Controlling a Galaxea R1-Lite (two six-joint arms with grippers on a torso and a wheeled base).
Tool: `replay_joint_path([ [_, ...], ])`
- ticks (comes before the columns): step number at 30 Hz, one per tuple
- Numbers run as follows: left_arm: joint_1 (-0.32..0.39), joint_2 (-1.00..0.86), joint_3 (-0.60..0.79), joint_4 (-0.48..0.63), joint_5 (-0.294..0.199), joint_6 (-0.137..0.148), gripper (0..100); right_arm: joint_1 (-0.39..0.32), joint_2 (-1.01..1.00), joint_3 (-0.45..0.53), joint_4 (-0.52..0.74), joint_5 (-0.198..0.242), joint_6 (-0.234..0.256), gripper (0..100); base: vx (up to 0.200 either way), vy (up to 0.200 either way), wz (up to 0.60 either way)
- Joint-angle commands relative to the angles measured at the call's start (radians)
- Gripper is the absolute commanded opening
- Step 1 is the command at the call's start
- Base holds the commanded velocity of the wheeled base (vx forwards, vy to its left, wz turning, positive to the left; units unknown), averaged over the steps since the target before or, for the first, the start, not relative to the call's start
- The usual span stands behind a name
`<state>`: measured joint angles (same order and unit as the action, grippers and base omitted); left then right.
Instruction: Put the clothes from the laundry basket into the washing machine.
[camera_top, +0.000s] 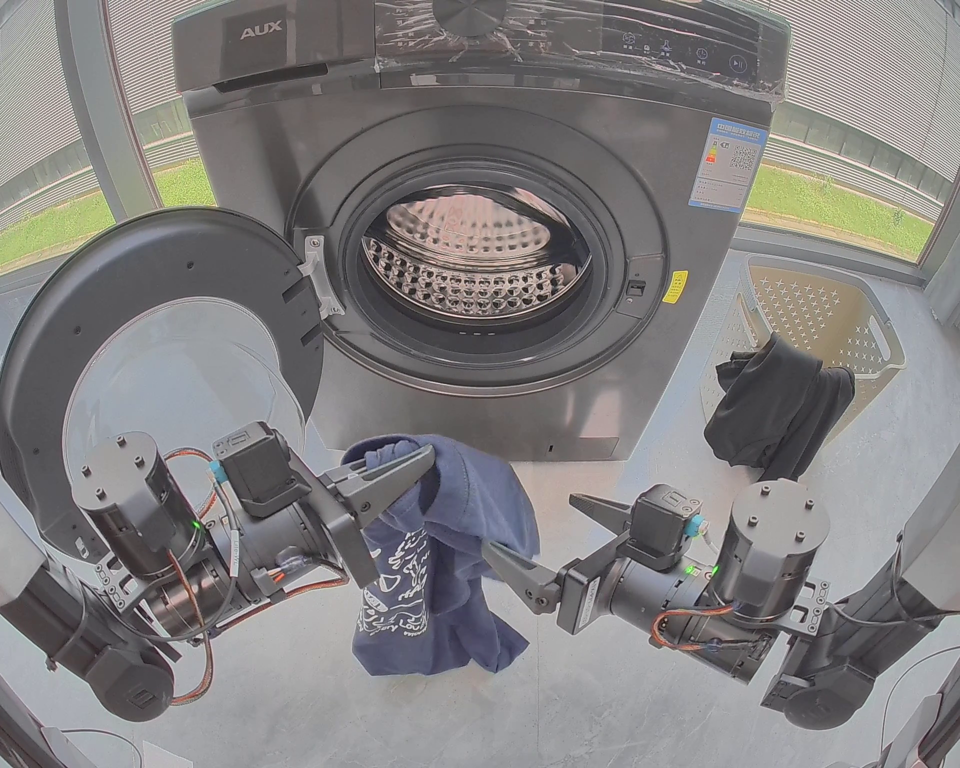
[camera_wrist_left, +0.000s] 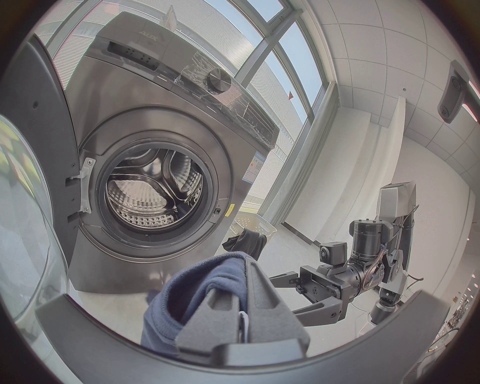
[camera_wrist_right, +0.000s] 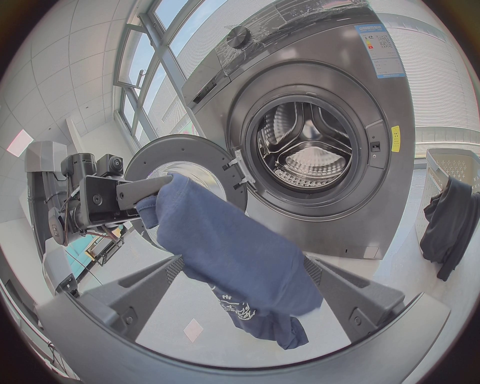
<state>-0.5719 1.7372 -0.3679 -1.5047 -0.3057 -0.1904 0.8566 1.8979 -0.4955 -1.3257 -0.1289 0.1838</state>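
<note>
**A:** Where is the navy shirt (camera_top: 440, 560)?

**B:** It hangs from the left pincer (camera_top: 418, 465), whose fingers are closed on a bunched fold at the top. The rest drops below the pincer towards the floor (camera_top: 620, 700). There is white print (camera_top: 395, 590) low on the fabric, too crumpled to make out.

**A:** And the other pincer?

**B:** The right pincer (camera_top: 535, 525) is spread wide with nothing in it, just beside the shirt. One fingertip is at the hanging edge, but I cannot tell if it touches.

**A:** What lies beyond them?

**B:** The washing machine (camera_top: 480, 130) stands straight ahead of both pincers, with its drum (camera_top: 470, 260) bare. Its door (camera_top: 150, 300) is swung fully open, just behind the left pincer.

**A:** Any labels?

**B:** There is pale brand lettering (camera_top: 260, 31) on the top panel. A blue-and-white label (camera_top: 727, 165) sits high on the front, and a small yellow sticker (camera_top: 676, 287) sits beside the opening.

**A:** And the laundry basket (camera_top: 830, 310)?

**B:** It is past the right pincer on its outer side, standing upright beside the machine. A black garment (camera_top: 780, 410) spills over its rim onto the floor.
</note>
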Motion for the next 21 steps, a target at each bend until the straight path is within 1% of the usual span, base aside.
replay_joint_path([
  [1,0.003,-0.008,-0.006,0.0,0.0,-0.001,0,-0.002,0.012,0.003,-0.001,0.0,0.0,100,0.0,0.0,0.0],
  [7,0.004,-0.01,-0.013,-0.005,0.0,0.0,0,-0.008,0.03,0.002,0.002,0.0,-0.001,100,0.0,0.0,0.0],
  [11,0.004,-0.008,-0.014,-0.015,0.0,-0.001,0,-0.039,0.058,-0.009,-0.001,0.0,-0.004,100,0.0,0.0,0.0],
  [14,0.007,-0.008,-0.014,-0.02,0.0,-0.001,0,-0.062,0.066,-0.003,-0.006,0.0,-0.012,100,0.0,0.0,0.0],
  [21,0.007,-0.007,-0.017,-0.022,-0.001,-0.001,0,-0.113,0.058,0.014,-0.016,0.0,-0.014,100,0.0,0.0,0.0],
])
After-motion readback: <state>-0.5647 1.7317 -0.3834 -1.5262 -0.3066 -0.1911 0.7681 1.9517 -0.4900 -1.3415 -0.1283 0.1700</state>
